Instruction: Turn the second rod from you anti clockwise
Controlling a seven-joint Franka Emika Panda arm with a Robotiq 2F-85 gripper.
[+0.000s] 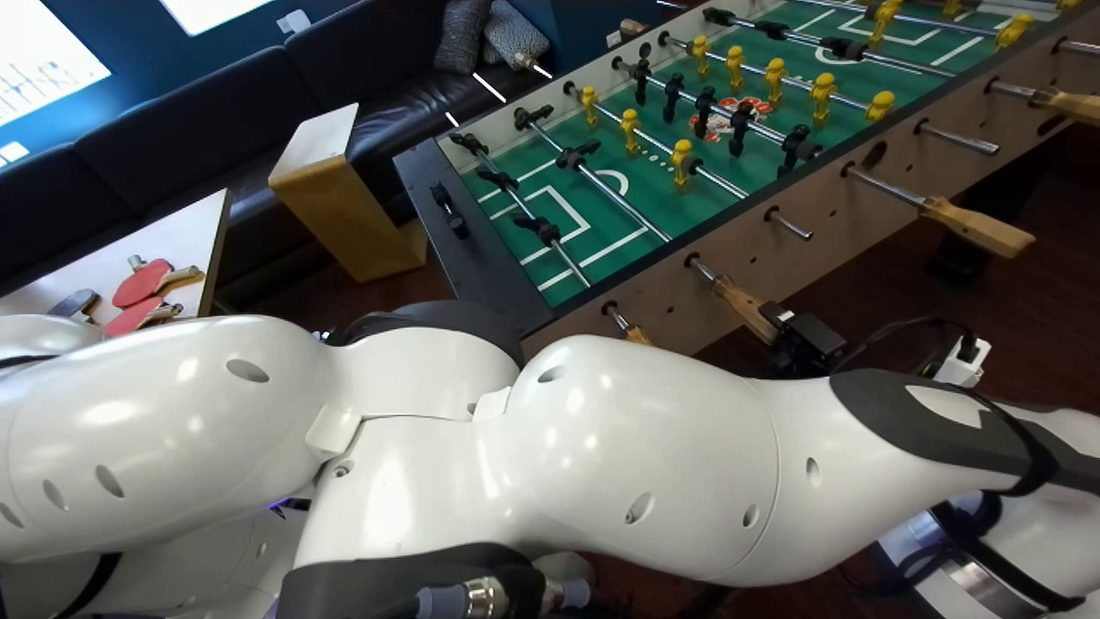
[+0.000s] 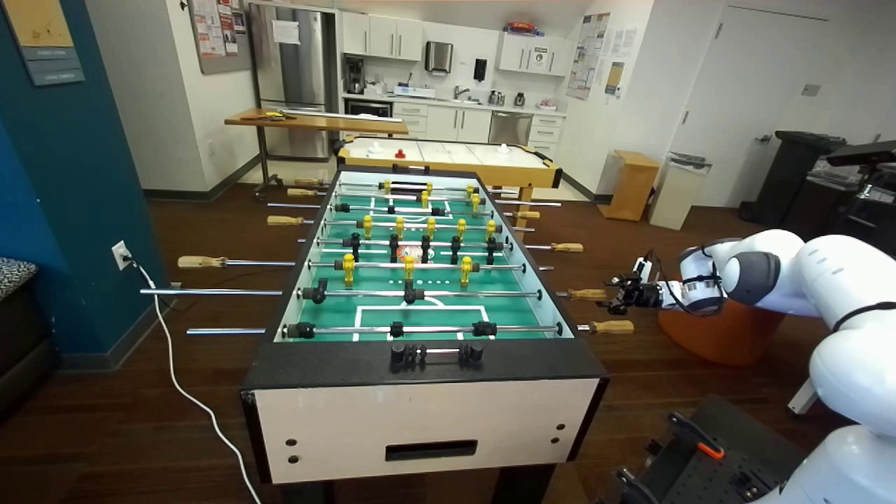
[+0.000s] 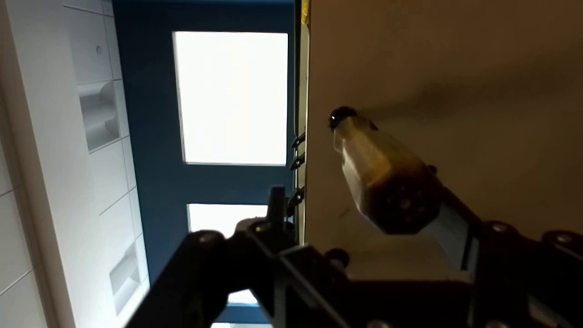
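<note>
Two dark fingers (image 3: 276, 205) of the gripper (image 2: 616, 295) stand apart from each other, at the lower part of the frame in the wrist view, a little blurred. Between them in this view lies the end of a wooden handle (image 3: 378, 164), right of the centre, and it is nearer to the finger at the right. Whether the handle is touching this finger, I cannot tell.

The handle belongs to the second rod (image 2: 462, 295), which carries black players (image 2: 409, 292) across the foosball table (image 2: 420, 413). In an exterior view this rod passes just below the middle of the frame, and its handle points to the right, where the gripper is.

In an exterior view the white arm (image 1: 644, 447) extends over the lower half of the frame and covers a part of the first rod's handle (image 1: 636, 335). At the left there, red paddles (image 1: 142, 282) lie on a white table (image 1: 176, 234).

Behind the foosball table, at the upper middle, I see an air hockey table (image 2: 448, 151); a steel refrigerator (image 2: 301, 77) stands at the upper left. At the right, below the arm, is a rounded orange piece of furniture (image 2: 728, 336).
</note>
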